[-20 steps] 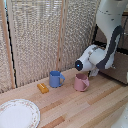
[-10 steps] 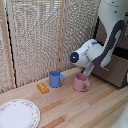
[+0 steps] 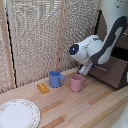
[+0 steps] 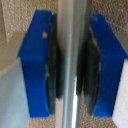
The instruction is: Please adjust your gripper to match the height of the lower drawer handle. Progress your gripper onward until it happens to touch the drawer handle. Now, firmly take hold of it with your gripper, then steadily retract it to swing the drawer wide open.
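Note:
In the wrist view my gripper [image 4: 73, 67] is shut on the drawer handle [image 4: 73, 45], a thin silver bar running between the two dark blue fingers [image 4: 36, 65]. In the exterior view the gripper [image 3: 89, 68] sits at the end of the white arm [image 3: 92, 47], against the front of the dark brown drawer [image 3: 114, 74] on the exterior view's right. The drawer stands pulled out from its cabinet. The handle itself is too small to make out in the exterior view.
A blue mug [image 3: 56, 78] and a pink mug [image 3: 77, 82] stand on the wooden table [image 3: 85, 107] just below the arm. An orange block [image 3: 43, 88] lies beside them. A white plate [image 3: 17, 114] sits at the front left. A wicker screen [image 3: 40, 35] stands behind.
The arm has drawn back toward the exterior view's left with the handle in its grip, and the brown drawer has come further out.

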